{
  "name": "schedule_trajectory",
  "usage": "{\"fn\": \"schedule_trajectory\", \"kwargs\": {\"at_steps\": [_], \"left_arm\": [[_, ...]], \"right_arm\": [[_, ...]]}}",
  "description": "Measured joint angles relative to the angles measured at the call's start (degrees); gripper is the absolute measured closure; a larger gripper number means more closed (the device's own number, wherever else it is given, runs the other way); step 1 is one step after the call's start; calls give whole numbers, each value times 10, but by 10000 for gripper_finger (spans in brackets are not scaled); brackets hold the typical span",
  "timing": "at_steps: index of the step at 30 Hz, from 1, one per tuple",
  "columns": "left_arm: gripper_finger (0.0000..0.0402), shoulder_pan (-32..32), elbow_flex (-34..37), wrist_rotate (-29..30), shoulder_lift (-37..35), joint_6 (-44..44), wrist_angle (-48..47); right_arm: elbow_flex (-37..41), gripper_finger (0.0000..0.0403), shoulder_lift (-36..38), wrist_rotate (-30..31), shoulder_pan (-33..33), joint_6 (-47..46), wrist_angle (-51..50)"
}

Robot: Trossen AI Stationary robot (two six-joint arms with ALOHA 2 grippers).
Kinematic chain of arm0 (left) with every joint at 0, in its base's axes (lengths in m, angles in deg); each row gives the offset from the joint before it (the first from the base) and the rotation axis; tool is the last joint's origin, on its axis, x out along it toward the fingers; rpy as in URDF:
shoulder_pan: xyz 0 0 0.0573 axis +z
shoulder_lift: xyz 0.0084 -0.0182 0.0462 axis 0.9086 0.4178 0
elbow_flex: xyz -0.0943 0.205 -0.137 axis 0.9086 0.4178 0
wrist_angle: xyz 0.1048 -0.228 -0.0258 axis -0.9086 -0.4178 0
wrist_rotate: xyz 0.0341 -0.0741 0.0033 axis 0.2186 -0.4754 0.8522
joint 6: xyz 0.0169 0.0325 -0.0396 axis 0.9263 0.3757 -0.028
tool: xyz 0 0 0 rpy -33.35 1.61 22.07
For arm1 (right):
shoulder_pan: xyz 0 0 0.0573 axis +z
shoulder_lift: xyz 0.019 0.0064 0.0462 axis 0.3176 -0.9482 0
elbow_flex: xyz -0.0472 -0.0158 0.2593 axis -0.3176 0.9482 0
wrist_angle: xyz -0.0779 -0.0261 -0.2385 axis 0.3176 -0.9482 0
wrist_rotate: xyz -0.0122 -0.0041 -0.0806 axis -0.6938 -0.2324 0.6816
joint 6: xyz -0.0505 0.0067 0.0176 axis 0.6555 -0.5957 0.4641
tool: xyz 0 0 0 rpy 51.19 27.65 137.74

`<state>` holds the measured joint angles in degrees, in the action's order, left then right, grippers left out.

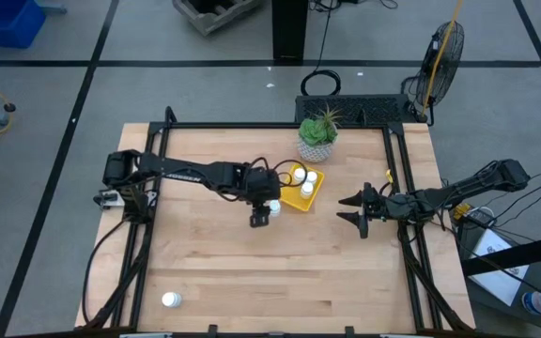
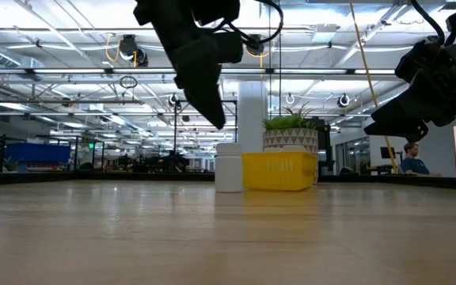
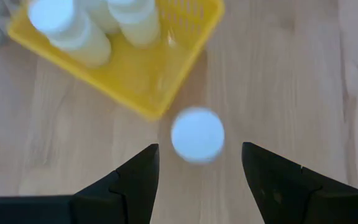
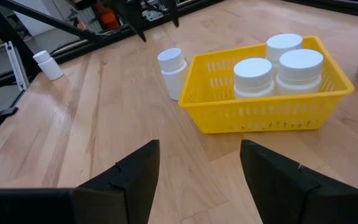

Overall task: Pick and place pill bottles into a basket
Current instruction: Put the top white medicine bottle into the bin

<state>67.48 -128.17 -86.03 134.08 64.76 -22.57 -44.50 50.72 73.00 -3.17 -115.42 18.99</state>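
1. Basket [image 1: 294, 198], yellow, sits just right of centre of the high view, below the potted plant [image 1: 318, 137]; three white bottles [image 4: 283, 62] stand inside it.
2. Fourth bottle [image 4: 173, 72] stands upright on the table [image 1: 280, 272], just beside the basket's left end in the right wrist view, not inside.
3. Left gripper [image 1: 260, 217] hangs directly above that bottle, fingers spread, pinching nothing; the white cap shows between them.
4. Right gripper [image 1: 354, 208] waits right of centre, fingers spread, empty, pointing toward the basket.
5. Stray bottle [image 1: 170, 299] lies at lower left, well apart from the others.
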Motion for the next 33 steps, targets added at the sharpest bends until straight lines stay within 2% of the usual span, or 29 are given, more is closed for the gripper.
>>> {"fn": "schedule_trajectory", "kwargs": {"at_steps": [4,15,33], "left_arm": [[167,1,14,-7,0,0,48],[167,4,21,-9,1,30,48],[166,29,21,-59,1,49,47]], "right_arm": [[0,188,0,0,0,0,0],[0,188,0,0,0,0,0],[0,188,0,0,0,0,0]]}}
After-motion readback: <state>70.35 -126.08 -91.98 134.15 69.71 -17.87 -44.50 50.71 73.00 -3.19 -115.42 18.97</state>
